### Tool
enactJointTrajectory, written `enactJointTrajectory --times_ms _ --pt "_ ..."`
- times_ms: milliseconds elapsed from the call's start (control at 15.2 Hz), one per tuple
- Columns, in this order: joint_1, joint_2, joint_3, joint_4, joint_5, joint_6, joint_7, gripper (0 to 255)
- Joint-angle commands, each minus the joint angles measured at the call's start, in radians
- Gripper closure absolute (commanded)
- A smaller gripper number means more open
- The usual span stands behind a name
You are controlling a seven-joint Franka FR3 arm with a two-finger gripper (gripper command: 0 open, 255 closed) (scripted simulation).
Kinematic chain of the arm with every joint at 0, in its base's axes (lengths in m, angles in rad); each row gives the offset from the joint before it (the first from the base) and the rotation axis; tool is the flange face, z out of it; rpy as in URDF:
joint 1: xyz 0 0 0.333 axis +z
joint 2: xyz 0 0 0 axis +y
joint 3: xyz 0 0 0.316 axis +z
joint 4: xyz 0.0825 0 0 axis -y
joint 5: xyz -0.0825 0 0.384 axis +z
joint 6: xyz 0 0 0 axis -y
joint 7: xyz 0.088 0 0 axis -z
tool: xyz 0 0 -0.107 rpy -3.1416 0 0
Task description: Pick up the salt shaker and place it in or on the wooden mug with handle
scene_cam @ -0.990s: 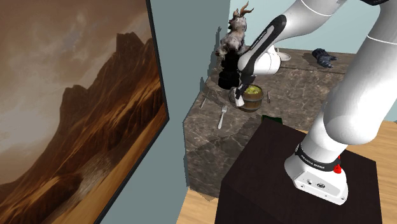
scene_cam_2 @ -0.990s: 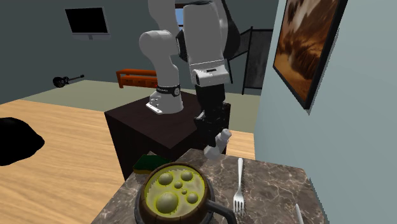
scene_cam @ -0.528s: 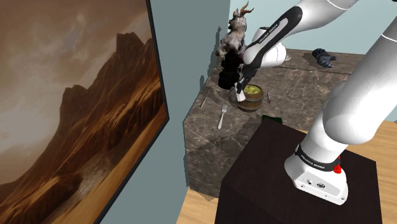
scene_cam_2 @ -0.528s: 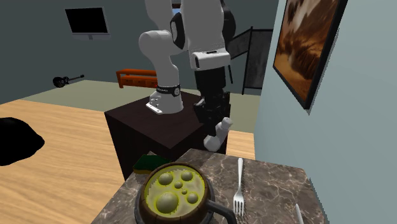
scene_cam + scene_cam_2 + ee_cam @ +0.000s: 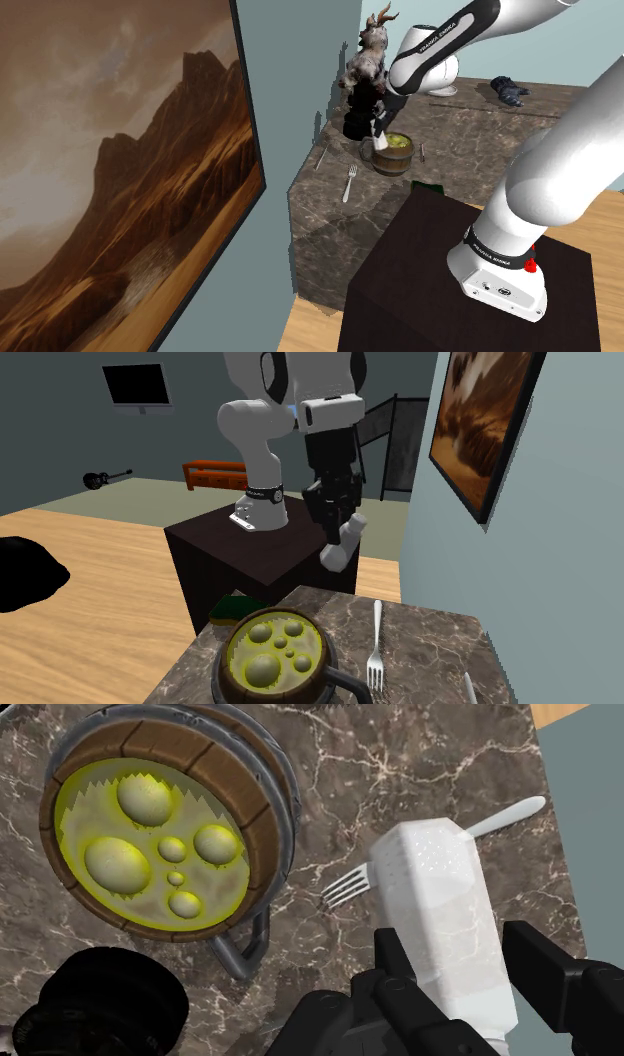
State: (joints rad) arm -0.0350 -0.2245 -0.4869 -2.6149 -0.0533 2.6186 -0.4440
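My gripper is shut on a white salt shaker, clasping its upper part between both black fingers. The shaker hangs tilted in the air above the marble counter's near edge. A wooden mug with metal bands, a dark handle and bubbly yellow-green filling stands on the counter, off to the side of the shaker. In the shoulder view the gripper holds the shaker just left of the mug. In the second exterior view the mug sits in front of and below the gripper.
A fork lies on the counter under the shaker. A black round object stands beside the mug's handle. A goat figure, a white bowl and a dark object sit farther back. A green sponge lies at the counter's edge.
The gripper has risen with the salt shaker and drifted slightly toward the mug. The mug and fork have not moved.
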Motion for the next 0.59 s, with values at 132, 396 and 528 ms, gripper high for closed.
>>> enactJointTrajectory --times_ms 132,396,528 --pt "-0.012 -0.044 0.016 0.022 -0.027 -0.064 0.026 255" --pt "-0.018 -0.047 0.001 0.058 -0.024 -0.102 0.001 255" --pt "-0.016 -0.007 -0.044 0.108 0.008 -0.115 -0.069 255"
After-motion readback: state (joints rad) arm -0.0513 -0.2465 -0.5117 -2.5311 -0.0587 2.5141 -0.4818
